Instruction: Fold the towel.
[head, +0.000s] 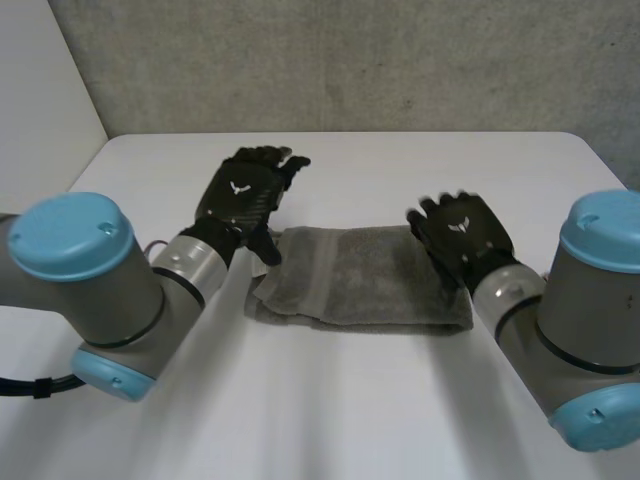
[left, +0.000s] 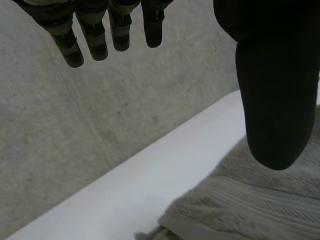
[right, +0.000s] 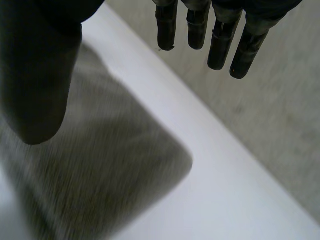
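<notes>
Folded towel (head: 360, 278) on table (head: 400, 160); left hand (head: 243, 195), right hand (head: 463, 232) at ends, uncurled, empty.

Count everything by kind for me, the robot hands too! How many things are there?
Towel: 1
Robot hands: 2, the left robot hand and the right robot hand
Table: 1
Total: 4
</notes>
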